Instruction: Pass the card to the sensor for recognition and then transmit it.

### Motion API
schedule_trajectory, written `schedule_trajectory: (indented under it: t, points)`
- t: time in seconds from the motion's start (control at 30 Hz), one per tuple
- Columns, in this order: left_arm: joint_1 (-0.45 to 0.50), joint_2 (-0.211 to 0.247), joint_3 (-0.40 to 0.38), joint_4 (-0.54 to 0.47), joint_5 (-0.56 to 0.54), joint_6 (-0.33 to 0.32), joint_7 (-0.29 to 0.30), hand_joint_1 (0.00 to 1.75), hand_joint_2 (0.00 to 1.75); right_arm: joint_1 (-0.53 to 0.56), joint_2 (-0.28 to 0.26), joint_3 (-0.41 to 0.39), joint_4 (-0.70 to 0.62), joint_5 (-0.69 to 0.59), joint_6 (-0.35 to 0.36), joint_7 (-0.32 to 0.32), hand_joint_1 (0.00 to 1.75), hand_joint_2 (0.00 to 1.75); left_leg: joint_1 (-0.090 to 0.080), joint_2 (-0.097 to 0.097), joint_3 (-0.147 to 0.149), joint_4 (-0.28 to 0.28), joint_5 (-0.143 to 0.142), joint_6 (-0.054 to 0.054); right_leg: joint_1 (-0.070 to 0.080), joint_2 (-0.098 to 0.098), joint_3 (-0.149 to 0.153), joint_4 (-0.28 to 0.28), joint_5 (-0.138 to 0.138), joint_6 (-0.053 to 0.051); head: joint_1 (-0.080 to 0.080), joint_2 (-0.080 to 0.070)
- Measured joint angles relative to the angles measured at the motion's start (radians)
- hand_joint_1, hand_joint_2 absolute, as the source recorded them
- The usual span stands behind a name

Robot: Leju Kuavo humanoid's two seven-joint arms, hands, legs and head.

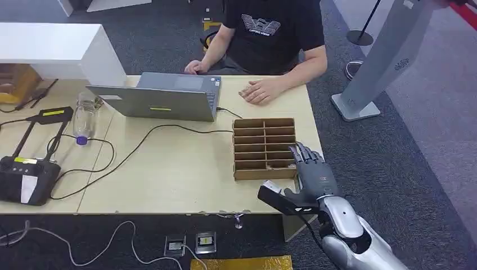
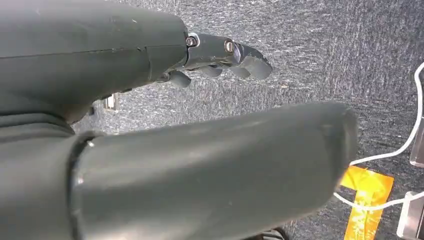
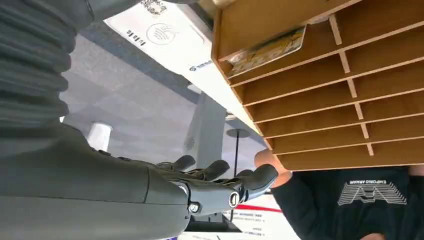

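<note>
A wooden slotted rack (image 1: 264, 147) stands on the table's right half. A yellowish card (image 3: 267, 50) lies in its slot nearest me, and it appears as a small light patch (image 1: 274, 166) in the head view. My right hand (image 1: 310, 175) hovers at the rack's near right corner with its fingers stretched out and apart, holding nothing. A white flat item with a printed mark (image 3: 165, 35) lies by the rack's right side, beside my hand (image 1: 271, 185). My left hand (image 2: 220, 55) hangs over the carpet, fingers loosely extended and empty.
A person sits behind the table with one hand (image 1: 259, 90) resting near the rack. A grey laptop (image 1: 163, 98), a plastic bottle (image 1: 84, 115), a black device (image 1: 25, 177) and cables lie to the left. A grey stand (image 1: 382, 62) rises at the right.
</note>
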Motion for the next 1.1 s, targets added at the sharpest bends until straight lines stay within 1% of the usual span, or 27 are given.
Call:
schedule_trajectory:
  t: [0.17, 0.4, 0.57, 0.8, 0.93, 1.1]
  points:
    - [0.0, 0.0, -0.002, 0.0, -0.019, -0.008, -0.006, 0.0, 0.0, -0.008, 0.015, 0.0, 0.02, 0.027, 0.01, -0.013, 0.0, 1.75, 0.0, 0.0, 0.0, 0.0, 0.0, 0.0, 0.0, 0.0, 0.0, 0.0, 0.0, 0.0, 0.0, 0.0]
    - [0.0, 0.0, -0.003, 0.0, -0.02, -0.009, -0.016, 0.0, 0.0, -0.03, 0.034, 0.0, 0.047, 0.042, 0.019, -0.038, 0.0, 1.75, 0.0, 0.0, 0.0, 0.0, 0.0, 0.0, 0.0, 0.0, 0.0, 0.0, 0.0, 0.0, 0.0, 0.0]
    - [0.0, 0.0, -0.003, 0.0, -0.025, -0.018, -0.016, 0.0, 0.0, -0.051, 0.054, 0.005, 0.065, 0.057, 0.032, -0.063, 0.0, 1.75, 0.0, 0.0, 0.0, 0.0, 0.0, 0.0, 0.0, 0.0, 0.0, 0.0, 0.0, 0.0, 0.0, 0.0]
    - [0.0, 0.003, -0.011, 0.0, -0.037, -0.024, -0.018, 0.0, 0.0, -0.062, 0.069, 0.015, 0.088, 0.081, 0.037, -0.076, 0.0, 1.75, 0.0, 0.0, 0.0, 0.0, 0.0, 0.0, 0.0, 0.0, 0.0, 0.0, 0.0, 0.0, 0.0, 0.0]
    - [0.0, 0.004, -0.019, 0.0, -0.037, -0.024, -0.018, 0.0, 0.0, -0.067, 0.082, 0.019, 0.099, 0.09, 0.053, -0.104, 0.0, 1.75, 0.0, 0.0, 0.0, 0.0, 0.0, 0.0, 0.0, 0.0, 0.0, 0.0, 0.0, 0.0, 0.0, 0.0]
    - [0.0, 0.005, -0.022, 0.0, -0.037, -0.025, -0.018, 0.0, 0.0, -0.083, 0.104, 0.03, 0.124, 0.105, 0.065, -0.113, 0.0, 1.75, 0.0, 0.0, 0.0, 0.0, 0.0, 0.0, 0.0, 0.0, 0.0, 0.0, 0.0, 0.0, 0.0, 0.0]
